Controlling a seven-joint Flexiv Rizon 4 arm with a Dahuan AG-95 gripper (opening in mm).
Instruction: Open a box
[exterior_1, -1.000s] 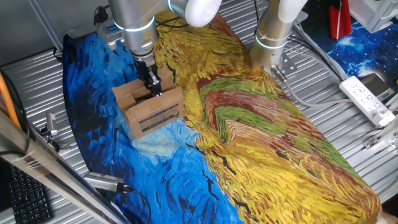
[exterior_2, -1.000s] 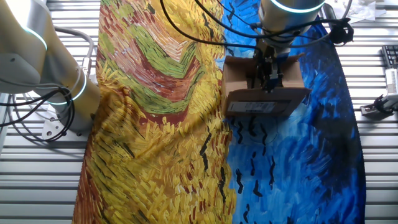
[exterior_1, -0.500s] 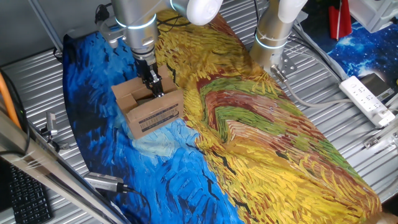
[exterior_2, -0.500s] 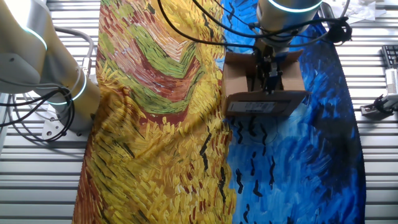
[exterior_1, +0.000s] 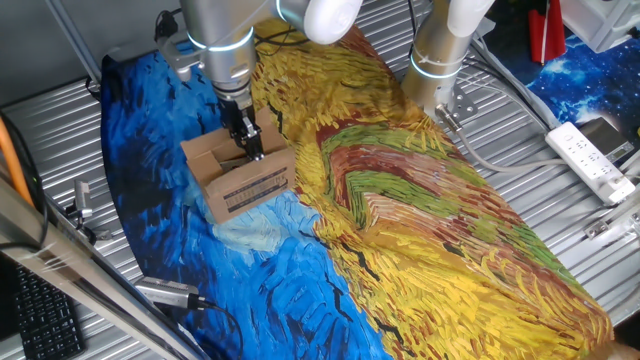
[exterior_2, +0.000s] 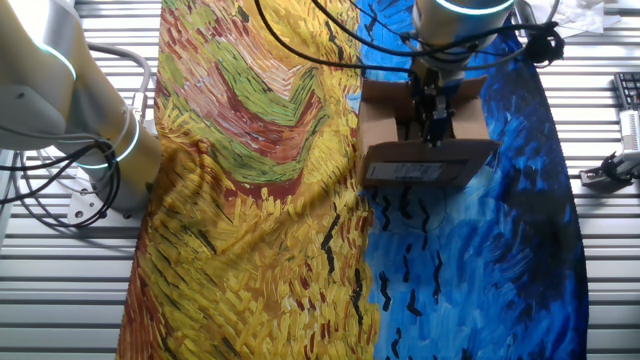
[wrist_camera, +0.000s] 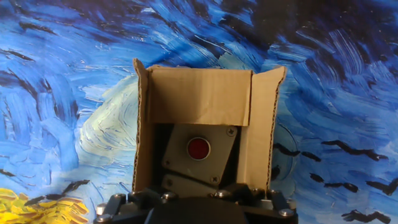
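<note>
Gripper (exterior_1: 248, 147) set low at box (exterior_1: 240, 175) rim, finger spread can't be told; remaining flap best lifted slowly, w/o dragging carton.

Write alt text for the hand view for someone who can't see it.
Looking straight down into an open brown cardboard box: its side flaps stand up and the far flap folds partway over the opening. Inside lies a grey plate with a red button. The box sits on a blue swirl-painted cloth.
</note>
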